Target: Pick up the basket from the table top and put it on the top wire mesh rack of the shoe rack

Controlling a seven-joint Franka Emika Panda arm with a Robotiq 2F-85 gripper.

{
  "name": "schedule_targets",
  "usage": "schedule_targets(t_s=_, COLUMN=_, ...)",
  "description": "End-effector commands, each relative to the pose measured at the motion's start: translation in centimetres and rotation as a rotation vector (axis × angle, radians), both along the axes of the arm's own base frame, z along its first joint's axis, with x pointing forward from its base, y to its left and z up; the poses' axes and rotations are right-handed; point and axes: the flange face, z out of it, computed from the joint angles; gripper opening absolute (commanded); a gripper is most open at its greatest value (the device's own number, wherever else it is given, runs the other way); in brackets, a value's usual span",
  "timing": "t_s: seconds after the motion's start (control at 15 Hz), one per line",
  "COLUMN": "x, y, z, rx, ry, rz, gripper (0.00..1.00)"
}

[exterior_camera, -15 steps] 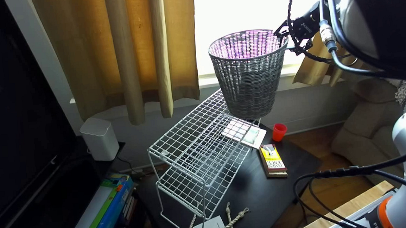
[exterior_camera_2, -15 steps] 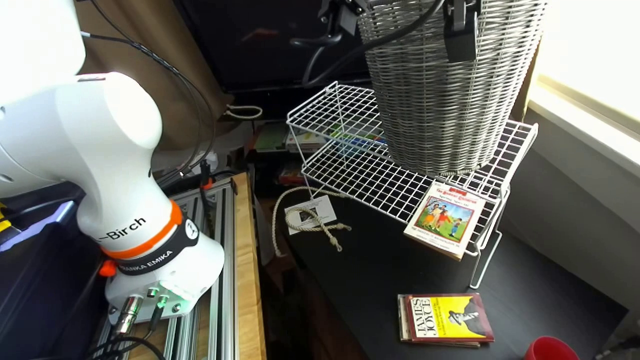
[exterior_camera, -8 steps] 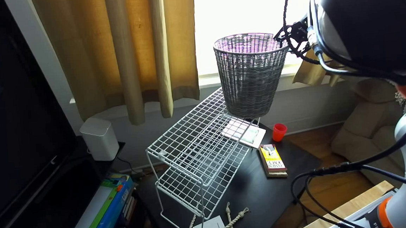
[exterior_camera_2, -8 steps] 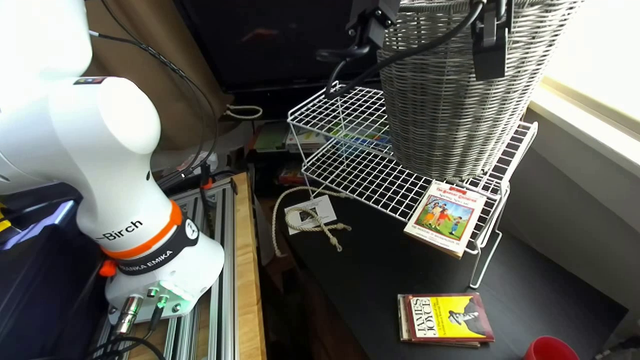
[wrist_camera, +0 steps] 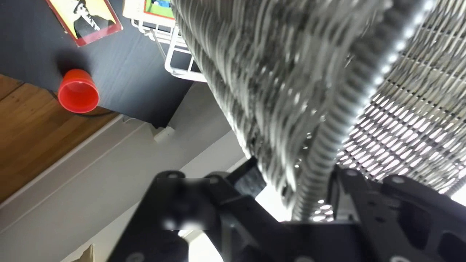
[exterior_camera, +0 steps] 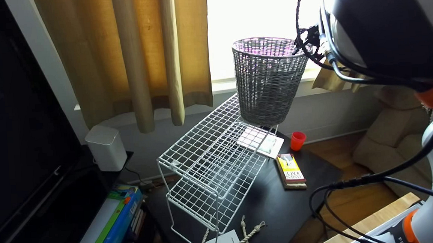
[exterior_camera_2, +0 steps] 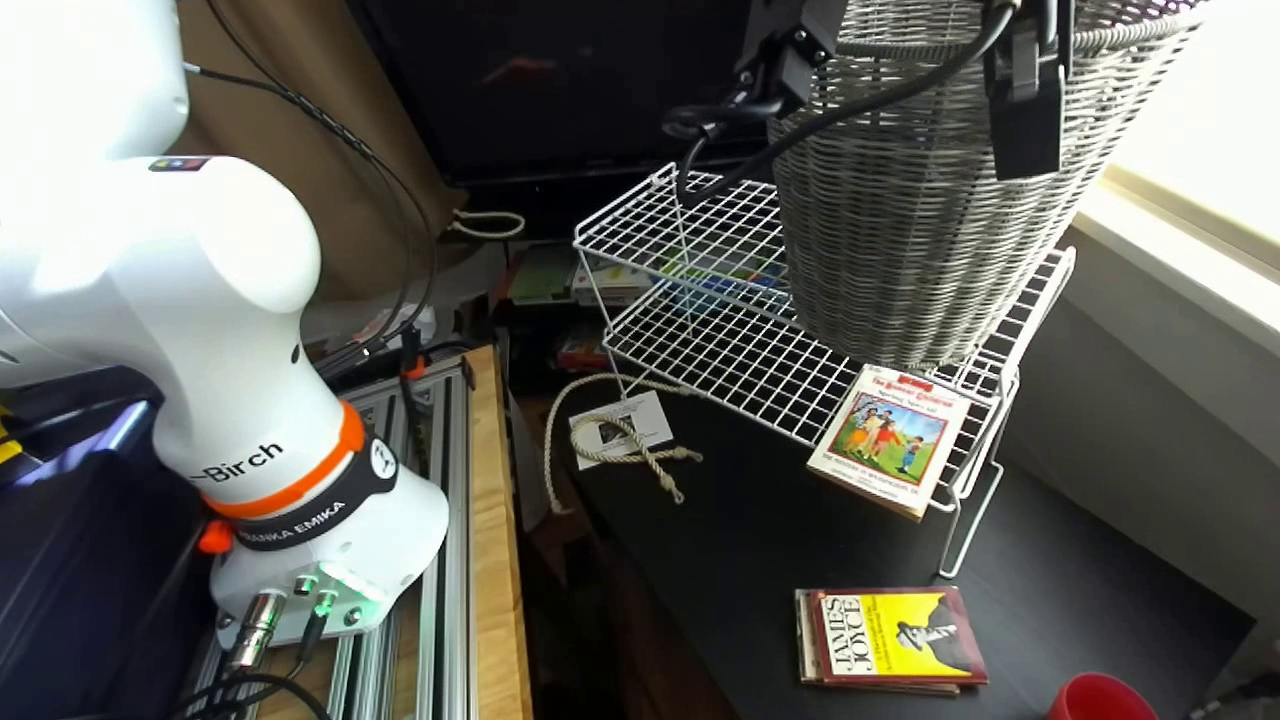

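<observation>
The grey woven basket point(exterior_camera: 269, 86) is seen over the top wire mesh rack in both exterior views point(exterior_camera_2: 910, 230), slightly tilted, base lower left in an exterior view. My gripper point(exterior_camera: 298, 49) is opening around its rim and wall; in the wrist view the fingers point(wrist_camera: 293, 182) stand either side of the rim. The white shoe rack point(exterior_camera_2: 715, 362) stands on the black table top point(exterior_camera: 271, 212). The basket's base overlaps the window-side end of the top wire mesh rack point(exterior_camera: 199, 149) in both exterior views; I cannot tell whether they touch. One finger is hidden inside the basket.
A picture book point(exterior_camera_2: 888, 440) sticks out from the lower shelf under the basket. A James Joyce book stack point(exterior_camera_2: 890, 640) and a red cup point(exterior_camera: 297, 141) stand on the table top. Rope point(exterior_camera_2: 625, 445) lies by the rack. The window sill point(exterior_camera_2: 1180, 250) and curtain point(exterior_camera: 141, 66) are close behind.
The gripper and basket have moved down and, in an exterior view, rightward over the rack's end. The basket's tilt has grown a little. The rack, books and cup look about the same.
</observation>
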Motion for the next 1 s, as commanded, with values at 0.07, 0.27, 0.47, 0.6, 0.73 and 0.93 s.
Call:
schedule_targets(t_s=0.07, x=1.1, y=0.8, z=-0.7, rx=-0.023, ry=0.010, rz=-0.006, gripper=0.78)
schedule_targets(t_s=0.27, x=1.5, y=1.2, z=-0.6, rx=-0.025, ry=-0.004, rz=0.004, gripper=0.99)
schedule_targets(t_s=0.47, x=1.7, y=1.4, z=-0.3, rx=-0.018, ry=-0.025, rz=0.018, gripper=1.00)
schedule_targets(t_s=0.6, x=1.7, y=1.6, z=0.2, rx=-0.002, ry=-0.047, rz=0.029, gripper=1.00)
schedule_targets(t_s=0.73, x=1.7, y=1.9, z=0.4, rx=-0.015, ry=-0.045, rz=0.029, gripper=1.00)
schedule_targets(t_s=0.93, x=1.3, y=2.0, z=0.9, rx=-0.026, ry=-0.047, rz=0.035, gripper=1.00)
